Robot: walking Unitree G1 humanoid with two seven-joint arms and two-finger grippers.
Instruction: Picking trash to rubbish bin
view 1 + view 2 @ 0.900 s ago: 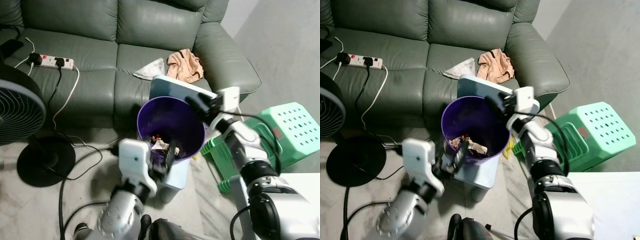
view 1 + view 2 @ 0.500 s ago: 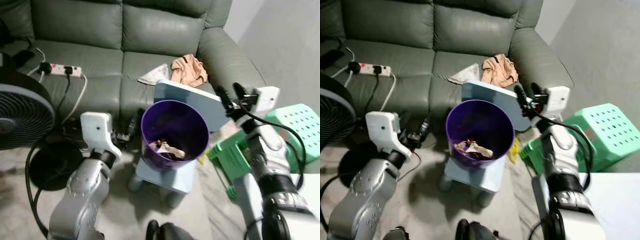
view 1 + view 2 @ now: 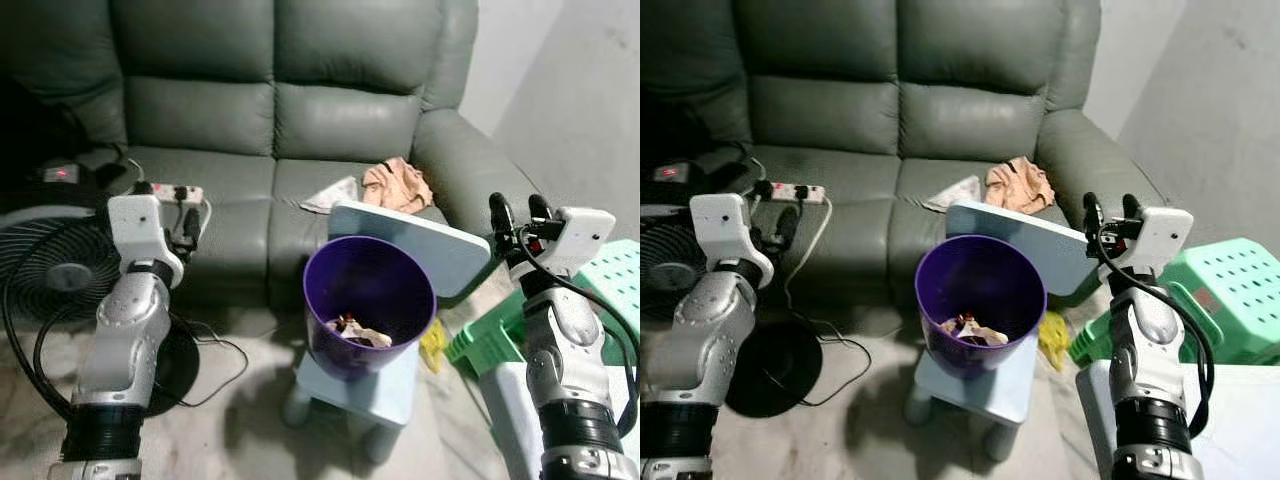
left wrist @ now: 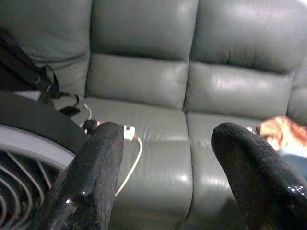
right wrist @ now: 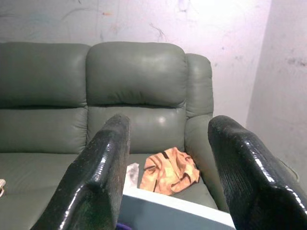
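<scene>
A purple rubbish bin (image 3: 370, 290) stands on a light blue stool (image 3: 385, 385) in front of the green sofa, and crumpled wrappers (image 3: 357, 332) lie at its bottom. My left gripper (image 3: 187, 225) is raised to the left of the bin, near the sofa seat, open and empty. To the bin's right my right gripper (image 3: 518, 212) is held up, also open and empty. A yellow scrap (image 3: 433, 345) lies on the floor beside the stool. On the sofa seat rest an orange crumpled cloth (image 5: 170, 172) and a white paper (image 3: 330, 195).
A light blue panel (image 3: 425, 245) leans behind the bin. A black floor fan (image 3: 50, 270) and its cables are at the left, with a power strip (image 3: 175, 192) on the sofa. Green plastic stools (image 3: 1240, 290) crowd the right side.
My left gripper has pulled away from the bin's rim, going left and up. The right gripper has risen off the far rim. The camera has tilted up toward the sofa.
</scene>
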